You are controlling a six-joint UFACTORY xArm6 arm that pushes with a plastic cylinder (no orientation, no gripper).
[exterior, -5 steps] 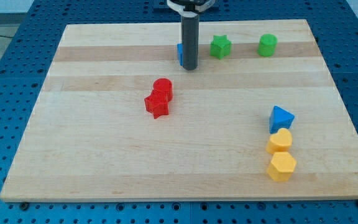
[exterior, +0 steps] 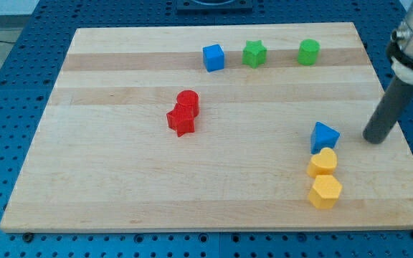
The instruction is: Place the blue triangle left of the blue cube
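One rod only, no claw to open or close; my tip (exterior: 375,139) down on the wooden board (exterior: 120,179), just right of the blue triangle (exterior: 324,135), not touching. Blue cube (exterior: 213,57) well apart near the view's top, beside the green star (exterior: 254,54).

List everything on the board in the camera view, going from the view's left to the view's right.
red star-like block → red cylinder → blue cube → green star → green cylinder → blue triangle → my tip. The two yellow blocks overlap the blue triangle in left-right position, so they are left out.
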